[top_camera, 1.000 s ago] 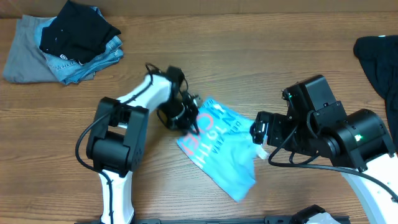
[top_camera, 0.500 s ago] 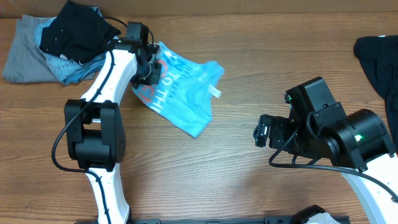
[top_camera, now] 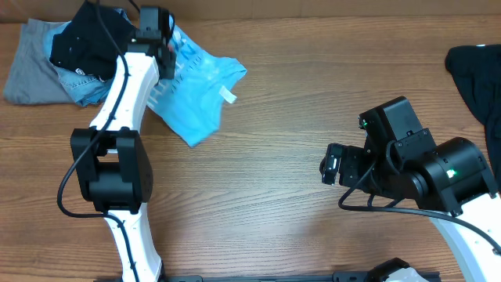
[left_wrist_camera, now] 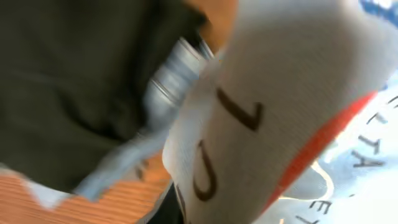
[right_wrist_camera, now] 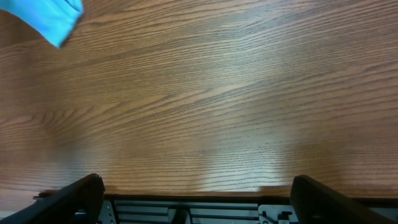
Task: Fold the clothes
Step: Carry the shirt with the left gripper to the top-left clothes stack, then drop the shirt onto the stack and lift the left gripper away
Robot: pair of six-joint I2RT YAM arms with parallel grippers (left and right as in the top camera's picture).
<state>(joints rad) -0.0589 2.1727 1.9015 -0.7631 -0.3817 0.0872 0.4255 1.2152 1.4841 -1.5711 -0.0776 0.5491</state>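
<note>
Left pincer [top_camera: 159, 52]: I am clenching it on the light blue T-shirt [top_camera: 196, 92], at 11 o'clock on the table [top_camera: 274, 219]. The shirt is trailing toward 4 o'clock, just beside the pile of dark and denim clothes [top_camera: 78, 59]. Right pincer [top_camera: 330, 166]: I am holding it released at 4 o'clock, well apart from the shirt.

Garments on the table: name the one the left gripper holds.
The light blue T-shirt, pinched in the left gripper; the black-denim-grey pile and the black garment at right lie free.
</note>
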